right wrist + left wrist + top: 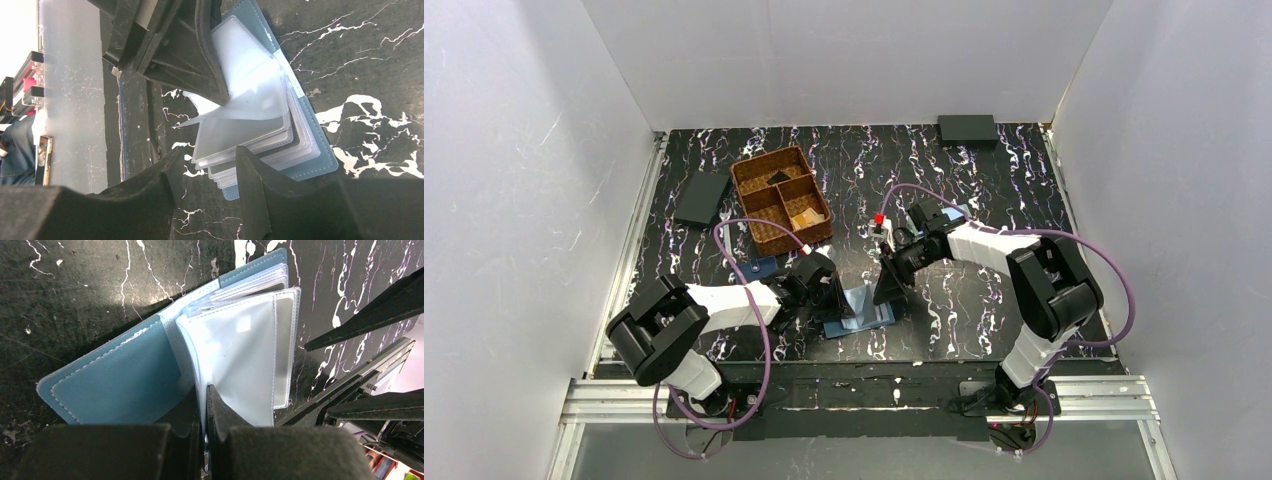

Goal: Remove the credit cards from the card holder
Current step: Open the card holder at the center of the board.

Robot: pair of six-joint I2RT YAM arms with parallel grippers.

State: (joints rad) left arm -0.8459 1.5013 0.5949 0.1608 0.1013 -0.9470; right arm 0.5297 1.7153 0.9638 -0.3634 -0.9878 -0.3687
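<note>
Near the front middle of the table [944,320], between both arms, found the card holder [861,312] lying open, blue cover down, clear pockets fanned upward. Saw the left gripper [204,390] pinched tight on one clear sleeve [235,355], holding it up off the spine like a turned page. Saw the right gripper [207,162] with jaws apart, gripping nothing, hovering at the outer edge of the sleeve stack [250,137]. Could not cleanly separate the credit cards [283,335] from the plastic around them. Judged a greyish panel inside the rear pocket to be one, tucked in. Spotted none out on the table.

Risks, judged from this pose:
- Could pinch pocket and card together with the right fingers, jamming the slide and dragging or lifting the whole holder.
- Could grab several pockets at once, given tightly stacked edges.
- Could lose the left pinch on thin slick plastic, dropping the page back over the target pocket.
- Could tear plastic at the stitched spine by pulling the two arms opposite ways.
- Could knock gripper against gripper, seen close together over the holder from overhead.

Needed the holder pinned flat and a grip on bare card edge only.
</note>
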